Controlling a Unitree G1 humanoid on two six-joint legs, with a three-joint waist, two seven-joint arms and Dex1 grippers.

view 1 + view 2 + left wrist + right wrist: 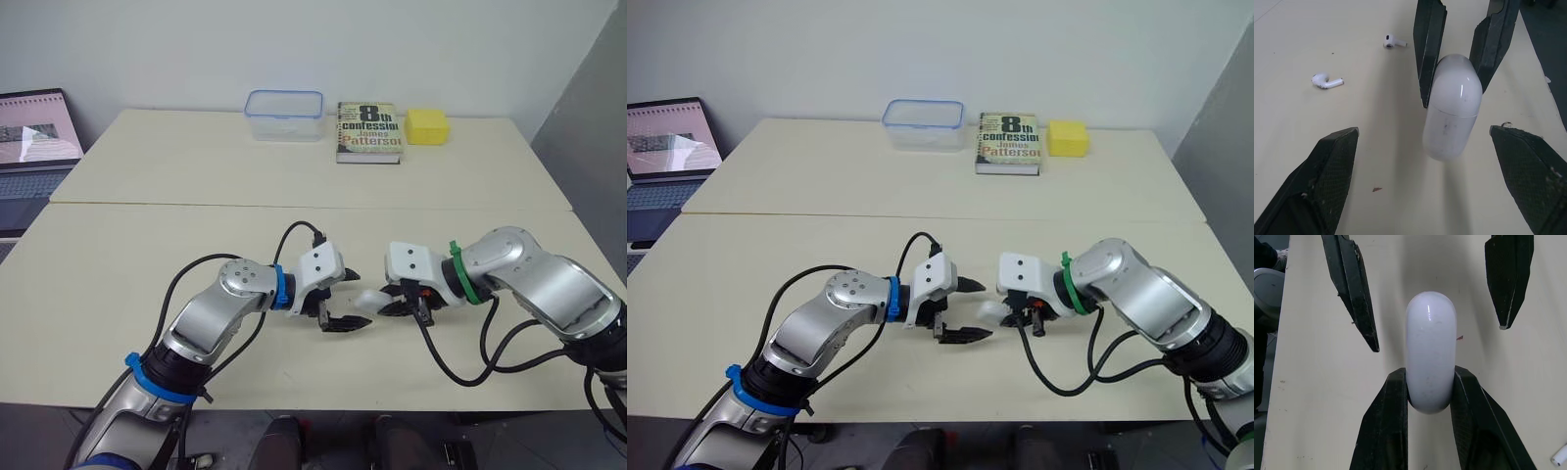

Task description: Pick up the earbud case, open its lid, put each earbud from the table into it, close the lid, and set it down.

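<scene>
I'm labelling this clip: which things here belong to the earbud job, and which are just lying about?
Job: earbud case, held by right gripper; earbuds on table; open left gripper.
Lying about: plastic container, book, yellow block, laptop.

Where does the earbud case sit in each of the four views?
Left eye view: earbud case low centre, in the right gripper.
Right eye view: earbud case low centre, same grip.
Left wrist view: earbud case mid-picture, clamped at its far end.
Right wrist view: earbud case mid-picture, clamped at its near end.
Shared landmark: the right gripper shut on it.
</scene>
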